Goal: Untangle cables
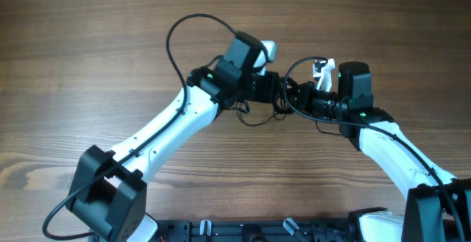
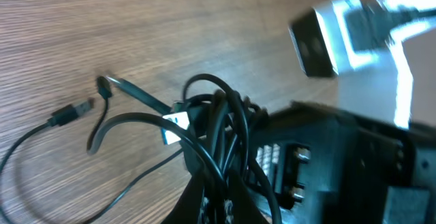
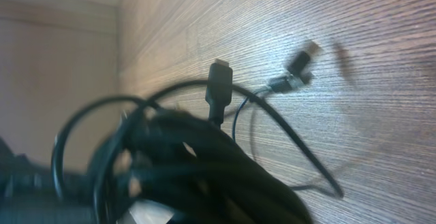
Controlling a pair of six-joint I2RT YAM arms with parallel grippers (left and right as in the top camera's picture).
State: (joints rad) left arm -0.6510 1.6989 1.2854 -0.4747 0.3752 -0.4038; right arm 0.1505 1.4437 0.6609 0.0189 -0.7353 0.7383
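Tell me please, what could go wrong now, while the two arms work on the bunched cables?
1. The cables are one bunch between the left arm and the right arm. Pulling them apart may tighten the knot instead of opening it.
2. A loose plug end hangs above the table. It may drag or catch when the bunch moves.

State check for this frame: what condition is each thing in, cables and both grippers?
Thin black cables: tangled in one bunch between the grippers, loose plug ends dangling above the wooden table.
Left gripper: at the bunch, jaws hidden.
Right gripper: at the bunch, jaws hidden.
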